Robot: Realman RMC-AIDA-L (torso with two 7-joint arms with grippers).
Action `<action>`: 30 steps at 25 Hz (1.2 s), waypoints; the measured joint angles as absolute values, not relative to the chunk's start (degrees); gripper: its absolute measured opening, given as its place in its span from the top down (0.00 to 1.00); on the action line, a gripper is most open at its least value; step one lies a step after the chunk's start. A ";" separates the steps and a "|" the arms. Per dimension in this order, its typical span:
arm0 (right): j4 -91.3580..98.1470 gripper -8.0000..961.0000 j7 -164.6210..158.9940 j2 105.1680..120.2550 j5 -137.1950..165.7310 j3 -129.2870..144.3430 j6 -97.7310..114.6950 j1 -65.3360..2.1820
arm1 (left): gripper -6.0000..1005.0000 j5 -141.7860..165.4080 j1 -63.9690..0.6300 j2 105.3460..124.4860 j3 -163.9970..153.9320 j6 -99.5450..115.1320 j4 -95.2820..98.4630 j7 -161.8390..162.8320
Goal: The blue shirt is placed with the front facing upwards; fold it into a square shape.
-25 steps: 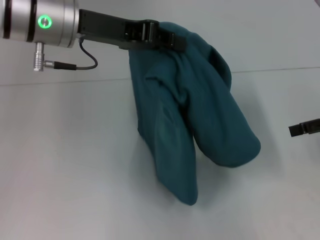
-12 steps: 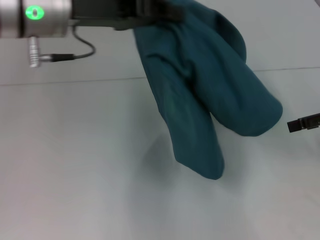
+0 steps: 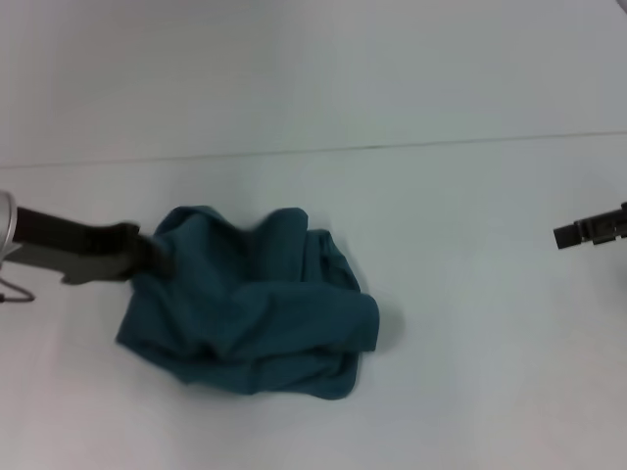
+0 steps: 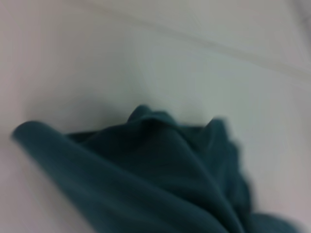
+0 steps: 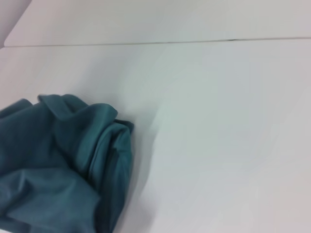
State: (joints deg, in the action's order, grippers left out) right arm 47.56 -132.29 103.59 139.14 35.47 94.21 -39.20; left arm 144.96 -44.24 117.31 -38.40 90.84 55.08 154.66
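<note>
The blue shirt [image 3: 257, 305] lies on the white table [image 3: 460, 225] as a crumpled teal heap, left of centre in the head view. No lettering shows on it. My left gripper [image 3: 150, 257] comes in low from the left and is shut on the heap's upper left edge. In the left wrist view the shirt [image 4: 160, 167] fills the lower part, with folds running up close to the camera. The right wrist view has the shirt [image 5: 58, 165] at a distance, bunched up. My right gripper [image 3: 591, 230] hangs at the far right, well away from the cloth.
A thin seam runs across the white tabletop, which goes on beyond it. Bare white tabletop stretches between the heap and the right gripper and in front of the heap.
The left arm has swung from high at the upper left down towards the table. The shirt, hanging in the air before, now rests in a crumpled heap. The right gripper barely moved.
</note>
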 joint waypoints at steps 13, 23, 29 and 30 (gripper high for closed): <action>47.55 0.08 -133.66 103.51 139.13 35.60 94.56 -39.57 | 0.87 157.94 -42.56 119.70 -44.67 89.45 62.87 156.44; 47.55 0.08 -134.55 103.53 139.13 35.60 94.89 -40.21 | 0.86 159.15 -40.37 120.06 -44.72 92.90 66.30 155.38; 47.55 0.08 -135.17 103.65 139.12 35.59 94.95 -41.02 | 0.78 160.80 -36.79 121.40 -42.68 93.70 74.59 155.68; 47.54 0.08 -135.21 103.71 139.13 35.59 94.95 -41.14 | 0.75 159.95 -35.86 121.86 -42.03 93.72 77.26 155.58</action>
